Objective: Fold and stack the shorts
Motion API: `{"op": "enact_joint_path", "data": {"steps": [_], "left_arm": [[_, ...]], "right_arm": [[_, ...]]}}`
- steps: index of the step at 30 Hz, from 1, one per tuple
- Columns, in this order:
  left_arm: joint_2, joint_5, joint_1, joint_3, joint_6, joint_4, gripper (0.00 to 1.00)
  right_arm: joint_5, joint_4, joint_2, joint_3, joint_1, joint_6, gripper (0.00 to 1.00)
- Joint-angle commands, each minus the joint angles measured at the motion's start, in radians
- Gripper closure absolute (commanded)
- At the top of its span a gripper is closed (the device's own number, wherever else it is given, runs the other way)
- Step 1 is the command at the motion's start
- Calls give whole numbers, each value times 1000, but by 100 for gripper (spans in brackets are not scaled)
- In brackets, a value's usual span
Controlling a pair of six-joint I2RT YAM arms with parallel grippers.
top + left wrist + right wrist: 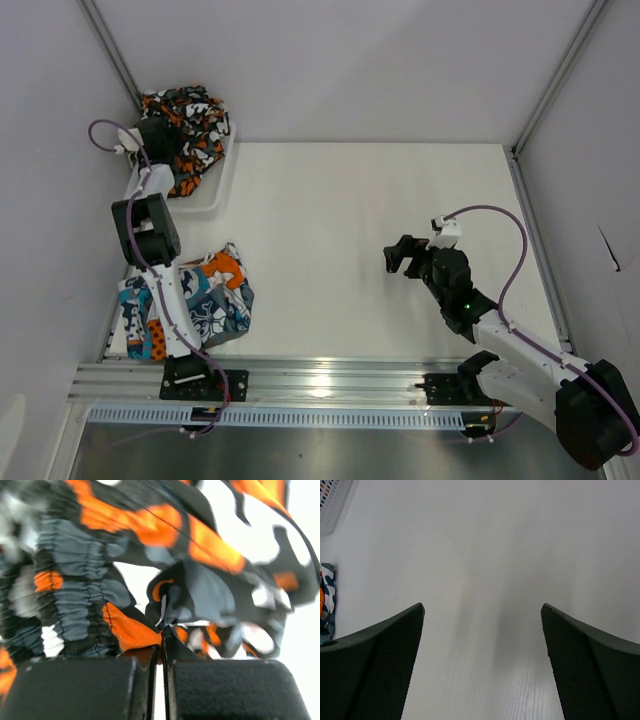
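White table (350, 220): over the basket (222, 178) our left claw (161, 652) pinches the camouflage shorts (150, 525) (right claw (400, 256) gapes, empty); next we should lift them clear.

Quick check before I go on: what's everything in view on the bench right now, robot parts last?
camouflage shorts: one pair; orange, black, white and grey; bunched in the basket, far left
patchwork shorts: one pair; teal-blue, orange and white; crumpled on the table, near left
basket: one; white mesh; far left corner of the table
table: one; white; fills the middle of the top view
rail: one; silver; along the near edge
left gripper: one; black; shut on a fold of the camouflage shorts
right gripper: one; black; open, holding nothing, above bare table right of centre
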Motion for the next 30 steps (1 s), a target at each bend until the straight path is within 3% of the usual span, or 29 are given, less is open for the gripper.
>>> {"op": "enact_joint_path", "data": {"steps": [1, 10, 15, 23, 30], "left_arm": [[-187, 33, -35, -30, 36, 103, 100], [-516, 104, -153, -281, 96, 303, 100], [-771, 80, -242, -367, 266, 326, 100], [-1113, -28, -507, -399, 565, 266, 100], [-1339, -137, -798, -609, 611, 251, 100]], "right_arm": [[22, 56, 9, 1, 7, -28, 0], [36, 67, -2, -4, 23, -52, 1], [51, 67, -7, -2, 44, -69, 0], [78, 67, -14, -2, 56, -83, 0], [188, 24, -86, -11, 55, -68, 1]]}}
